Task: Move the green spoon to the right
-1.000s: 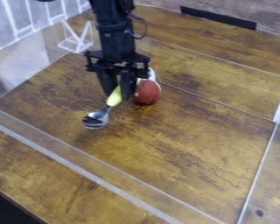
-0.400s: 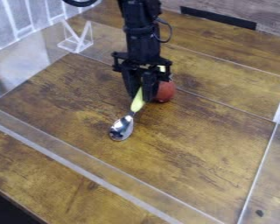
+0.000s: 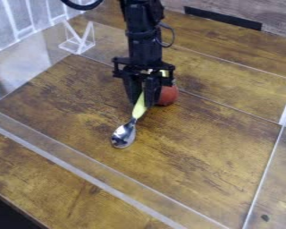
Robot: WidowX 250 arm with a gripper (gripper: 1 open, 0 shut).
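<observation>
**Gripper clamped on green spoon handle, mid-table**

Far left: a pale slatted panel (image 3: pixel 17 27) along the edge, and a clear plastic stand (image 3: pixel 76 38) just inside it at the back left of the table. A low clear plastic wall (image 3: pixel 62 161) runs diagonally across the front left, fencing the work area off from the nearer strip of wood.

Wooden table (image 3: pixel 217 143), dark brown planks, fills most of the view.

Centre: the green spoon (image 3: pixel 130 123) lies tilted, silver bowl at lower left resting on or just above the wood, can't tell which. Its yellow-green handle rises up and to the right into the gripper. The spoon sits about mid-table, a bit left of centre in the picture.

The gripper (image 3: pixel 143 97), black, points straight down from the black arm (image 3: pixel 140 31) that comes in from the top. Its jaws are pinched tight on the top of the spoon handle, so it is grasping the spoon.

Just right of the gripper, touching or nearly touching its right finger: a red-brown rounded object (image 3: pixel 164 94) on the table, partly hidden behind the fingers.

Further right: bare wood, then another clear wall edge (image 3: pixel 272 170) down the right side. A dark strip (image 3: pixel 223 16) lies at the top right.
</observation>
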